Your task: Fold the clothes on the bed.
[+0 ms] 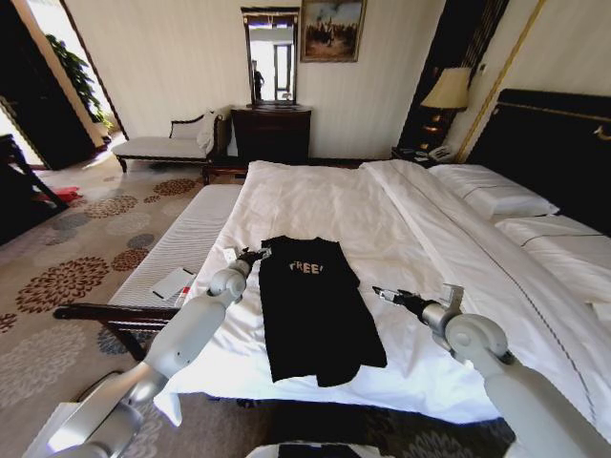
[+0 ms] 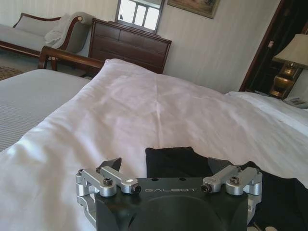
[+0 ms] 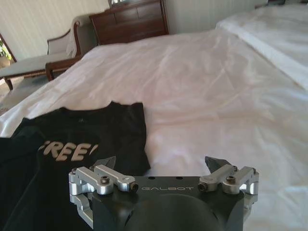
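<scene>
The clothes, one black T-shirt [image 1: 310, 310] with pale "FREE" lettering, lie flat as a long narrow shape near the foot of the bed [image 1: 315, 205]. My left gripper [image 1: 256, 255] hovers open at the shirt's upper left corner; in the left wrist view the gripper [image 2: 166, 163] has its jaws spread above the shirt's edge [image 2: 178, 159]. My right gripper [image 1: 382, 293] is open over white sheet just right of the shirt. The right wrist view shows that gripper [image 3: 161, 162] beside the lettered chest [image 3: 72, 139], holding nothing.
A striped white bench [image 1: 181, 239] with a notebook [image 1: 174, 282] runs along the bed's left side. Pillows [image 1: 496, 196] and the dark headboard [image 1: 563, 153] are at the right. A dresser [image 1: 272, 134], chaise [image 1: 162, 145] and lamp [image 1: 447, 91] stand by the far wall.
</scene>
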{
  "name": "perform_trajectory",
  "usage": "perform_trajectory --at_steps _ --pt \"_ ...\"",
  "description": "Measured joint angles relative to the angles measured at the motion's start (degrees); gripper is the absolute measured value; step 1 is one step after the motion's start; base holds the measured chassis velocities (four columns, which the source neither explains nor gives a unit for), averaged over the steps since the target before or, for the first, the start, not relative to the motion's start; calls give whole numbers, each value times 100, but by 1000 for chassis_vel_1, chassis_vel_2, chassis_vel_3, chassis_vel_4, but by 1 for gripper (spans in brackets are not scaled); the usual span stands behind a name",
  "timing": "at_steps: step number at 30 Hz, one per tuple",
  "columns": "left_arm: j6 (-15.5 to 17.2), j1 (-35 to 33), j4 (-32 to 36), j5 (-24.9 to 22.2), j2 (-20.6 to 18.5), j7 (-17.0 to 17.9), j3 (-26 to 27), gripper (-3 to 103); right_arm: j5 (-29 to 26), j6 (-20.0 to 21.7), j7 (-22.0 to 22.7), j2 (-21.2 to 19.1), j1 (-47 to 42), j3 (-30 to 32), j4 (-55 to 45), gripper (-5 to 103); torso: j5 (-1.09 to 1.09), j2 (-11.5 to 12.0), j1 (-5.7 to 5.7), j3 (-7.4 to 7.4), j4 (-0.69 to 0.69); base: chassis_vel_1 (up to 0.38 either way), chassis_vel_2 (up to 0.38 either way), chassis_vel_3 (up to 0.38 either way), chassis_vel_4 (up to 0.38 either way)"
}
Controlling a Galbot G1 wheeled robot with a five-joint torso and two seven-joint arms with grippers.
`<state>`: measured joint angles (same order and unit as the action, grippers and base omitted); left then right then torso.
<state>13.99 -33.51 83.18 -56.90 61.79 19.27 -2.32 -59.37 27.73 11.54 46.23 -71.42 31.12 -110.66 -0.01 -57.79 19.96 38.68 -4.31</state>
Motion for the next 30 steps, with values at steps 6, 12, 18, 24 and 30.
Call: perform_trajectory --at_steps 6,12,18,24,30 --pt "0 -311 211 -24 -206 -27 193 100 238 -461 -94 42 89 -189 151 100 1 0 0 0 0 0 0 0 0" --pt "-2 -401 342 -65 -296 -37 215 100 177 -586 -23 58 27 -191 151 100 1 0 -1 0 -1 0 0 0 0" --pt "-3 -403 424 -103 -354 -35 213 100 135 -588 38 47 18 -159 151 100 1 0 -1 -1 -1 -49 34 40 -52" --pt "-3 -426 463 -135 -385 -26 221 100 139 -521 76 49 12 -155 132 100 1 -1 -1 -1 -1 -158 139 148 -142" --pt "-3 -469 494 -134 -391 -24 275 100 87 -524 105 50 55 -155 154 100 3 1 7 1 0 -155 135 170 -153"
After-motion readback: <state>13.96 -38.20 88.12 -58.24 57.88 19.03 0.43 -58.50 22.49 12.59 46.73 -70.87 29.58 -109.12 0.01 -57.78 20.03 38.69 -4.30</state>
